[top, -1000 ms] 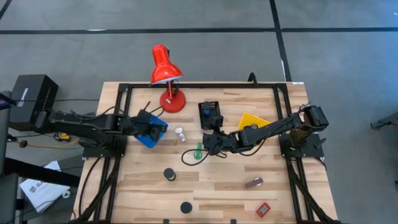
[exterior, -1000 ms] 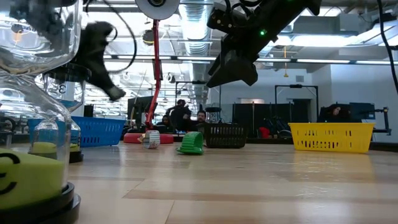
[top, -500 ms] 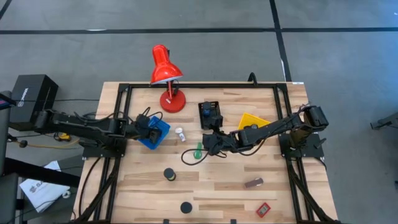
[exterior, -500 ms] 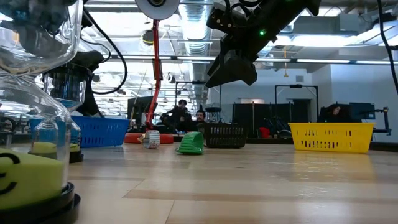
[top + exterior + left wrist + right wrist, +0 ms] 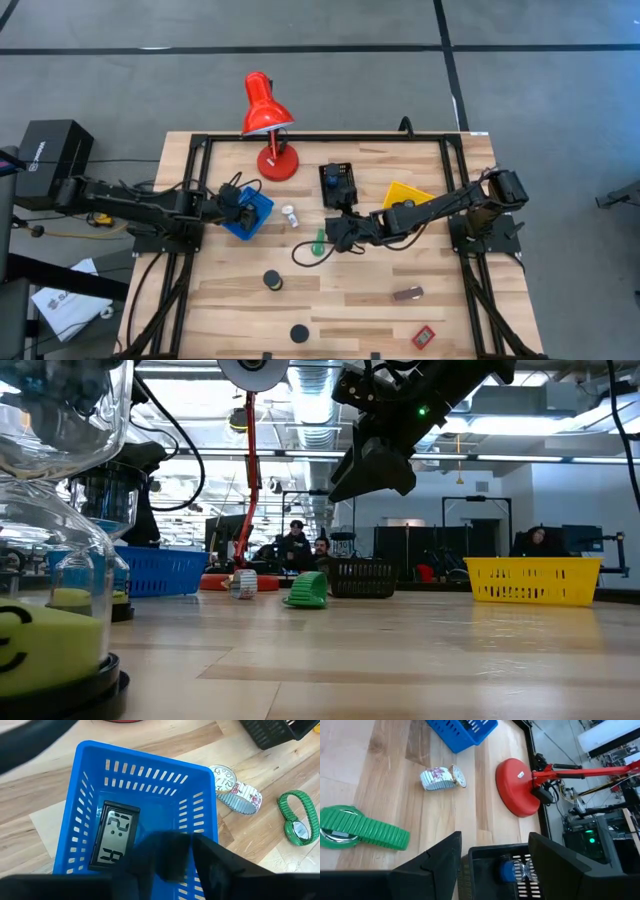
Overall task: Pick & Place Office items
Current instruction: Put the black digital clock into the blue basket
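My left gripper (image 5: 241, 206) hangs over the blue bin (image 5: 145, 780), its fingers close together (image 5: 192, 862). A black digital clock (image 5: 115, 837) lies flat on the bin's floor, apart from the fingers. My right gripper (image 5: 336, 232) hovers open (image 5: 492, 870), well above the table (image 5: 372, 465), between the black bin (image 5: 338, 183) and the green watch (image 5: 320, 242). The green watch (image 5: 362, 832) lies on its side on the wood. A white flowered watch (image 5: 289, 215) lies beside the blue bin. Two black discs (image 5: 272, 281) (image 5: 299, 333), a brown block (image 5: 407, 294) and a red tag (image 5: 424, 337) rest nearer the near edge.
The red desk lamp (image 5: 268, 115) stands at the far edge, its base (image 5: 517, 787) close to the black bin, which holds a small blue item (image 5: 512, 870). A yellow bin (image 5: 405, 193) sits under the right arm. A big hourglass (image 5: 55, 560) stands close to the low camera.
My left gripper has come down lower over the blue bin. The right arm and the items on the table have kept still.
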